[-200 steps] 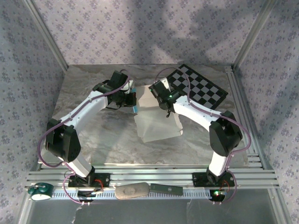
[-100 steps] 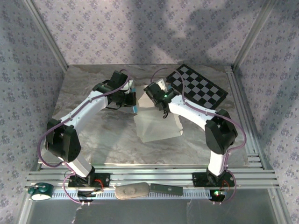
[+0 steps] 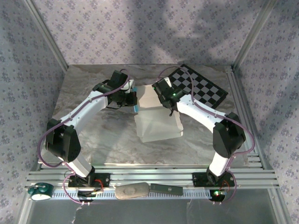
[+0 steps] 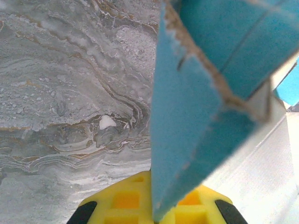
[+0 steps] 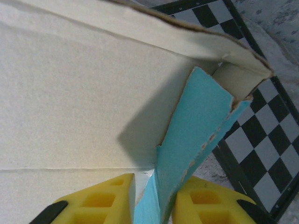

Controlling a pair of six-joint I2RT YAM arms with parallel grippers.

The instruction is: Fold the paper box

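The paper box (image 3: pixel 156 122) lies half-formed in the middle of the marble table, white inside up, its far end raised. My left gripper (image 3: pixel 134 101) is at its far left corner. In the left wrist view this gripper (image 4: pixel 156 212) is shut on a turquoise flap (image 4: pixel 187 116) standing on edge. My right gripper (image 3: pixel 160 91) is at the far right corner. Its yellow fingers (image 5: pixel 105 200) stand slightly apart around another turquoise flap (image 5: pixel 196 126); the flap touches the right finger and a gap shows at the left one. The white panel (image 5: pixel 70 93) spreads beyond.
A black-and-white checkerboard (image 3: pixel 201 88) lies at the back right, just past the right gripper, and also appears as the checkerboard (image 5: pixel 261 154) beside the flap. On the front rail sit a teal roll (image 3: pixel 39 190), a grey oblong piece (image 3: pixel 132 191) and a dark bar (image 3: pixel 166 189). Patterned walls enclose the table.
The right arm swung left and then back toward the checkerboard, and its jaws have parted from shut to a small gap around the flap. The left arm has not moved.
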